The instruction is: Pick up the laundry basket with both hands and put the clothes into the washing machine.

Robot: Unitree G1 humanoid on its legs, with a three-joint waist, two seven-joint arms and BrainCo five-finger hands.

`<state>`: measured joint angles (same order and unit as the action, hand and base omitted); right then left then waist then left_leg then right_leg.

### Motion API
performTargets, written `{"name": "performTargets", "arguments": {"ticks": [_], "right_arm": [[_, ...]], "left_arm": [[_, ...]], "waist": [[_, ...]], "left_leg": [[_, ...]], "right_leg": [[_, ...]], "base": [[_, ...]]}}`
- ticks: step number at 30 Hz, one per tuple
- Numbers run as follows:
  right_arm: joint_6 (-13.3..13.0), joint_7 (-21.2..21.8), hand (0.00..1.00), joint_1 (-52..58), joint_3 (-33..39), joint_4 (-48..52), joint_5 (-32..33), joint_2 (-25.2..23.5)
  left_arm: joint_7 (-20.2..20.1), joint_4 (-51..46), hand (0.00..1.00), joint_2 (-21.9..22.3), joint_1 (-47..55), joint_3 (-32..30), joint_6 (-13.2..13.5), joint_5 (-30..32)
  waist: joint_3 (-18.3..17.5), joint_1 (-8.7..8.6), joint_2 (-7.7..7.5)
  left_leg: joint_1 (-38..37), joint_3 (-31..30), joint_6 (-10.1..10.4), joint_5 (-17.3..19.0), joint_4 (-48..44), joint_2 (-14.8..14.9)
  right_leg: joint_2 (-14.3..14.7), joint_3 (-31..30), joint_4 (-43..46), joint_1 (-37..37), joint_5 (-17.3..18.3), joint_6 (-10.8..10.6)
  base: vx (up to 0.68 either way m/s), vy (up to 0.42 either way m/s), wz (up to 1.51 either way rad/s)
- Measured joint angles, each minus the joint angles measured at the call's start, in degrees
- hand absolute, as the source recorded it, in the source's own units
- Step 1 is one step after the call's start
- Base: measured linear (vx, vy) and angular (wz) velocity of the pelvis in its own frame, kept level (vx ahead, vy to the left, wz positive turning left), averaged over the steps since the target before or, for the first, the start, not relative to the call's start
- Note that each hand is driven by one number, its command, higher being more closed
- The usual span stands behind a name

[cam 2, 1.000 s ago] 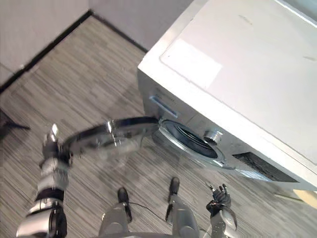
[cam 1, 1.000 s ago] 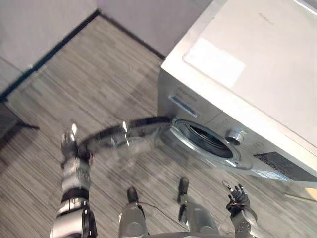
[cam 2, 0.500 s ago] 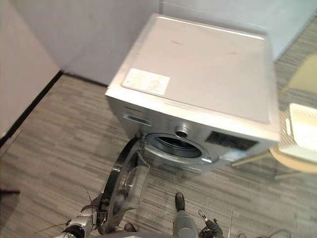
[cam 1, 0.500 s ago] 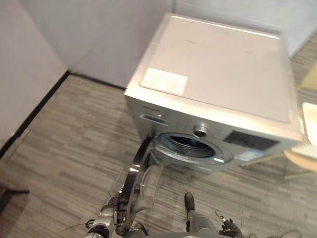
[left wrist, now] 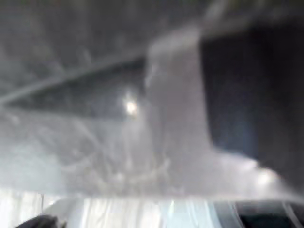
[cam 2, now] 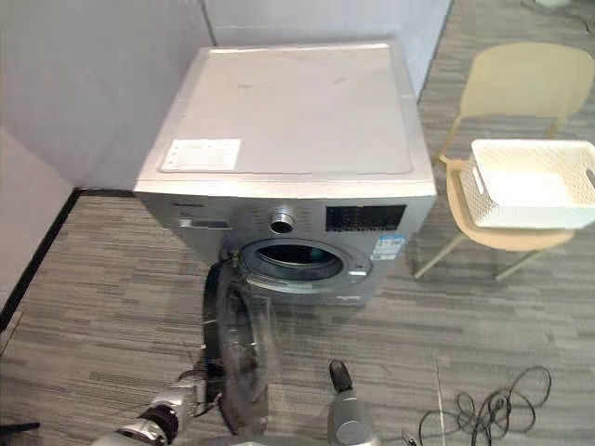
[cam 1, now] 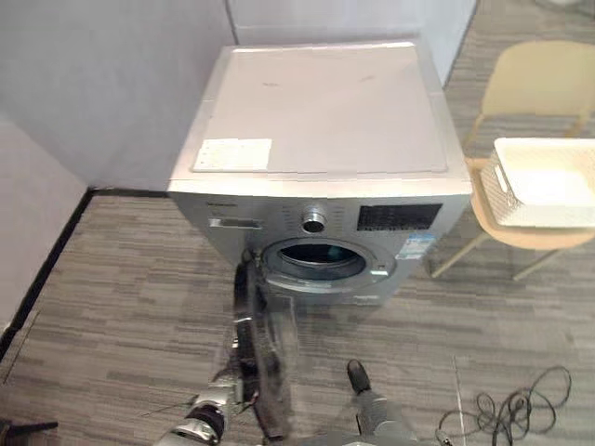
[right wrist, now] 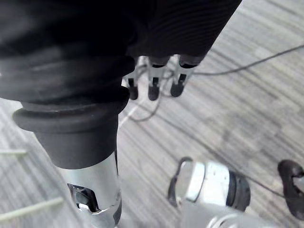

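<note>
Maybe the door (cam 1: 265,362) by the left hand (cam 2: 192,388), whose fingers I cannot make out, swings shut while the right hand (right wrist: 153,81), fingers loose and empty, stays away from the far-right basket (cam 1: 509,200).

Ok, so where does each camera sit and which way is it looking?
Left eye view: on the head, looking down at the washing machine, door open; left hand low beside the door.
Right eye view: same, slightly to the right; both share the washing machine, door and laundry basket on the chair.
Left wrist view: on the left wrist, too blurred to tell what it faces.
Right wrist view: on the right wrist, along the right hand and its relaxed fingers, down at the floor.
</note>
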<state>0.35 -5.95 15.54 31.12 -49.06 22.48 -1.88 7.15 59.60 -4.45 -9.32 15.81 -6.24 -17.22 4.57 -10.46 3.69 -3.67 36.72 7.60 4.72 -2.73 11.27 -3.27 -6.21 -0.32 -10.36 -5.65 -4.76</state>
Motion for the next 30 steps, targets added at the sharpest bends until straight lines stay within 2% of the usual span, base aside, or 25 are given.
{"name": "performTargets", "arguments": {"ticks": [1,4,6,8,10,13,14,15,17,19,20,21,22,23,24,27,30], "right_arm": [[0.07,0.06,0.0,-1.09,0.0,-1.37,0.0,-0.46],[0.24,0.09,0.0,-5.77,0.07,-5.79,-0.04,-1.62],[0.27,0.14,0.0,-9.06,0.17,-7.62,-0.04,-1.31],[0.28,0.04,0.0,-12.49,-0.04,-8.34,-0.01,-0.28],[0.14,-0.06,0.0,-16.14,-1.52,-7.84,0.23,1.42],[-0.1,-0.36,0.0,-17.28,-8.23,-3.0,2.87,3.18],[-0.17,-0.26,0.0,-16.1,-11.12,-0.38,3.19,3.23],[-0.27,-0.17,0.0,-15.63,-12.81,1.36,3.86,3.16],[-1.26,-0.08,0.0,-14.48,-14.19,3.61,4.58,3.15],[-2.64,-0.02,0.0,-12.48,-14.12,4.07,4.66,3.67],[-2.77,0.05,0.0,-11.67,-14.07,3.99,4.62,4.14],[-2.83,0.08,0.0,-9.86,-13.35,3.43,4.58,5.16],[-2.8,0.05,0.0,-8.11,-11.37,2.33,4.43,5.84],[-2.77,0.0,0.0,-7.18,-10.15,1.71,4.31,5.93],[-2.59,-0.03,0.0,-4.82,-6.75,-0.55,3.93,5.69],[-2.2,-0.06,0.0,-1.8,-1.15,-3.27,3.51,3.58],[-1.44,0.64,0.0,-0.2,2.23,-4.39,1.51,1.15]], "left_arm": [[-2.19,-1.93,0.0,-0.45,0.94,3.49,1.11,2.74],[-6.3,-4.95,0.0,0.76,1.0,7.46,2.99,6.4],[-7.62,-4.54,0.0,2.15,-0.03,9.77,3.03,7.02],[-8.39,-2.71,0.0,3.76,-1.77,11.46,2.99,7.17],[-8.34,-1.72,0.0,5.04,-3.58,11.62,2.88,7.17],[-8.07,1.03,0.0,7.22,-8.17,11.43,2.64,7.01],[-7.51,1.67,0.0,7.56,-9.95,10.56,2.65,7.0],[-7.0,1.85,0.0,7.6,-11.39,9.18,2.65,7.0],[-5.4,3.34,0.0,7.43,-15.86,5.13,2.76,6.98],[-3.31,3.6,0.0,6.02,-20.51,-0.66,3.19,6.35],[-2.72,3.71,0.0,5.69,-21.79,-2.26,3.29,5.9],[-1.5,3.99,0.0,4.95,-24.25,-5.79,3.87,4.03],[-0.35,4.2,0.0,4.02,-25.75,-9.15,3.68,2.04],[0.06,4.2,0.0,3.58,-25.78,-10.55,3.63,0.1],[0.63,4.51,0.0,4.05,-24.91,-13.95,3.26,-4.28],[0.63,4.08,0.0,5.37,-24.47,-16.67,3.35,-9.33],[0.45,0.8,0.0,6.64,-21.56,-18.85,4.9,-10.38]], "waist": [[-0.72,0.14,-0.97],[-2.07,0.21,-3.28],[-2.37,0.17,-3.8],[-2.35,0.3,-3.72],[-1.83,0.23,-2.28],[-1.21,-0.07,-0.47],[-1.08,-0.42,-0.11],[-1.03,-1.19,-0.01],[-0.95,-2.24,0.04],[0.0,-4.34,0.29],[0.23,-4.67,0.56],[0.81,-5.23,1.3],[1.63,-6.65,2.39],[2.04,-7.27,2.9],[2.82,-7.63,3.52],[3.33,-7.8,3.31],[3.61,-7.65,2.8]], "left_leg": [[-0.57,-1.33,-0.01,0.0,-0.44,-0.08],[-1.06,-6.65,-0.17,0.1,-3.26,-0.14],[-1.21,-9.7,-0.22,0.13,-4.76,-0.19],[-1.39,-11.45,-0.28,0.18,-5.09,-0.19],[-1.87,-11.45,-0.91,0.85,-3.75,-0.19],[-2.71,-9.21,-0.16,1.69,-2.1,-0.55],[-3.16,-7.94,1.04,2.5,-1.24,-0.9],[-3.03,-6.82,1.31,2.7,-0.55,-1.16],[-3.06,-3.71,1.43,2.76,0.94,-1.19],[-3.18,0.27,1.47,2.73,1.07,-1.28],[-3.23,1.25,1.48,2.69,1.47,-1.42],[-3.43,3.58,1.79,2.39,1.97,-1.61],[-4.03,5.37,1.49,1.7,1.93,-1.55],[-4.29,6.24,1.54,1.62,2.1,-1.48],[-5.12,7.46,1.64,1.57,2.18,-1.21],[-5.23,8.18,1.79,1.53,2.15,-0.61],[-5.82,6.88,1.73,1.64,1.58,-0.21]], "right_leg": [[-0.13,1.44,-0.47,1.74,0.02,-0.01],[-1.48,5.79,-2.08,7.02,0.28,-0.05],[-2.08,7.83,-2.24,9.4,0.81,0.02],[-2.16,8.43,-2.35,10.21,1.09,0.16],[-1.7,7.74,-2.65,9.95,1.29,0.3],[-1.04,3.66,-4.39,8.89,-0.08,0.14],[-0.46,1.39,-4.55,7.97,-0.07,0.14],[0.11,-0.51,-4.88,6.96,-0.08,0.14],[1.37,-5.02,-5.06,4.62,-0.63,0.59],[2.58,-8.93,-4.81,1.85,-2.52,0.73],[3.0,-10.0,-4.58,0.92,-3.04,0.65],[3.41,-11.95,-4.5,-0.52,-4.01,0.86],[4.23,-13.51,-4.45,-1.46,-5.0,0.88],[4.72,-14.37,-4.41,-1.73,-5.27,1.06],[5.68,-15.97,-4.34,-1.96,-5.28,1.11],[6.35,-16.37,-4.03,-1.95,-5.16,1.16],[6.11,-14.35,-1.7,-1.12,-2.97,1.06]], "base": [[0.05,0.011,0.58],[0.01,0.018,0.76],[-0.04,0.011,0.67],[-0.1,0.008,0.37],[-0.13,-0.006,-0.12],[-0.14,-0.013,-0.55],[-0.11,-0.015,-0.91],[-0.06,-0.013,-0.98],[0.0,-0.028,-1.11],[0.01,-0.032,-1.2],[0.03,-0.033,-1.23],[0.1,-0.029,-1.09],[0.13,-0.018,-1.0],[0.15,-0.016,-0.91],[0.1,-0.016,-0.67],[0.02,-0.057,-0.25],[-0.08,-0.055,0.35]]}}
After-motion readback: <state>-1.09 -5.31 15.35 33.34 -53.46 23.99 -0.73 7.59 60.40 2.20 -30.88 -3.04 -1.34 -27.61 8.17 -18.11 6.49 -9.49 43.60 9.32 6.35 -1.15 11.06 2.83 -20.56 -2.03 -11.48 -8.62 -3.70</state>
